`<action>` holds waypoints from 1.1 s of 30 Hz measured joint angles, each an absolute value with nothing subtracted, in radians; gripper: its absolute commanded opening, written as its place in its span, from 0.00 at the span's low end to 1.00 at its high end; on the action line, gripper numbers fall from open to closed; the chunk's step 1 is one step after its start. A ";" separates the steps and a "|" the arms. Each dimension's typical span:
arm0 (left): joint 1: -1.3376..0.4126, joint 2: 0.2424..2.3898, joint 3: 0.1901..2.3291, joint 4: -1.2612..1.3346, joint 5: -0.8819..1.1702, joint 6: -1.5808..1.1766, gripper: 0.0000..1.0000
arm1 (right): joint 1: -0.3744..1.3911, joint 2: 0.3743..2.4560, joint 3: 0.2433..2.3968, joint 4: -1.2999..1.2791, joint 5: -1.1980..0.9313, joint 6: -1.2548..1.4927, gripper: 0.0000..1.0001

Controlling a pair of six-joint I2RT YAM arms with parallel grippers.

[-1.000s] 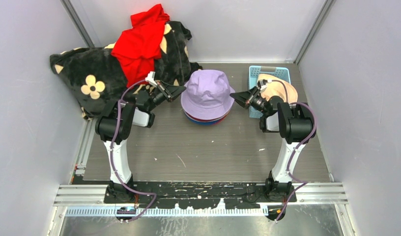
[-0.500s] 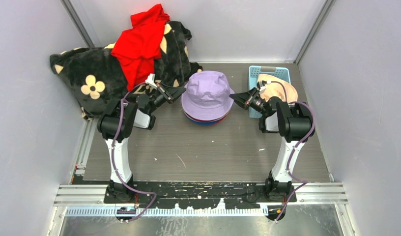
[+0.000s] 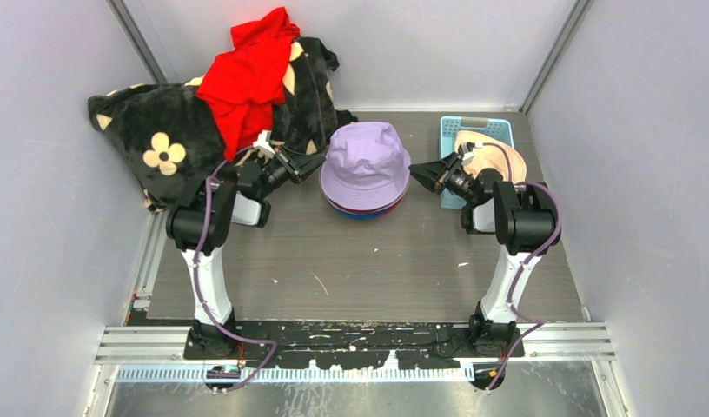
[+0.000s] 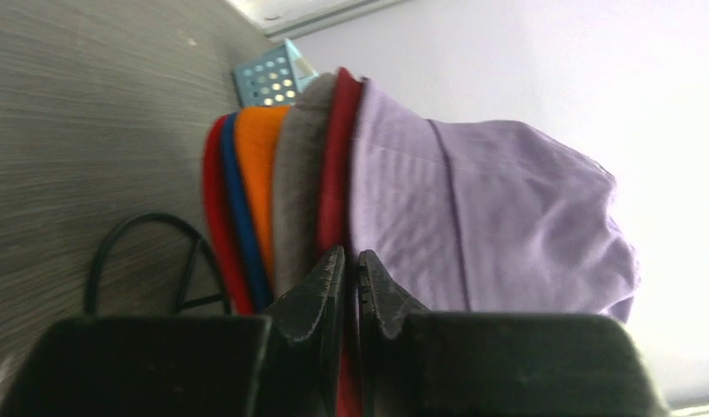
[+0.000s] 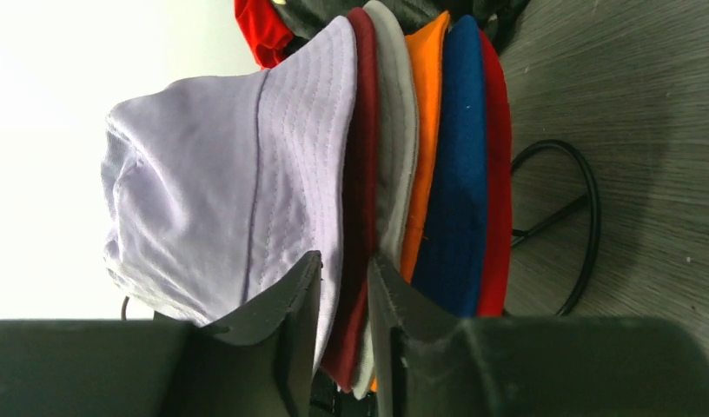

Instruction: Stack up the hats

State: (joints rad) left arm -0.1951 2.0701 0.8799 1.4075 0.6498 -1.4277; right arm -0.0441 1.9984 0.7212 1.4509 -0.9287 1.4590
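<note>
**Two arms meet at the stack of hats point(image 3: 366, 178), one from each side.**

The black blanket point(image 3: 151, 122) lies behind and left of the stack, with the red garment point(image 3: 247, 78) draped over it. The stack has a lilac hat point(image 3: 366, 156) on top, and maroon, grey, orange, blue and red brims are layered beneath it. The left arm point(image 3: 203, 226) rises left of the stack, its forearm level and aimed at the brims. The right arm point(image 3: 520, 217) mirrors it on the other side. The blue basket point(image 3: 477, 128) sits right of the stack, with the cream hat point(image 3: 499, 161) in it. The right gripper point(image 5: 344, 261) stands with its jaws parted around the lilac and maroon brim edges. The left gripper point(image 4: 351, 259) shows only a sliver of gap at the maroon brim, and I cannot tell whether it pinches the brim.
</note>
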 measured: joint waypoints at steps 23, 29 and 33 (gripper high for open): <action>-0.170 1.518 1.090 0.105 0.375 -0.801 0.60 | -0.145 1.477 1.292 -0.177 -0.215 0.557 0.59; -0.223 1.499 1.107 -0.054 0.296 -0.715 0.60 | -0.146 1.652 1.364 -0.344 -0.092 0.458 0.58; -0.247 1.481 1.107 -0.119 0.270 -0.686 0.60 | -0.146 1.773 1.365 -0.402 -0.057 0.429 0.58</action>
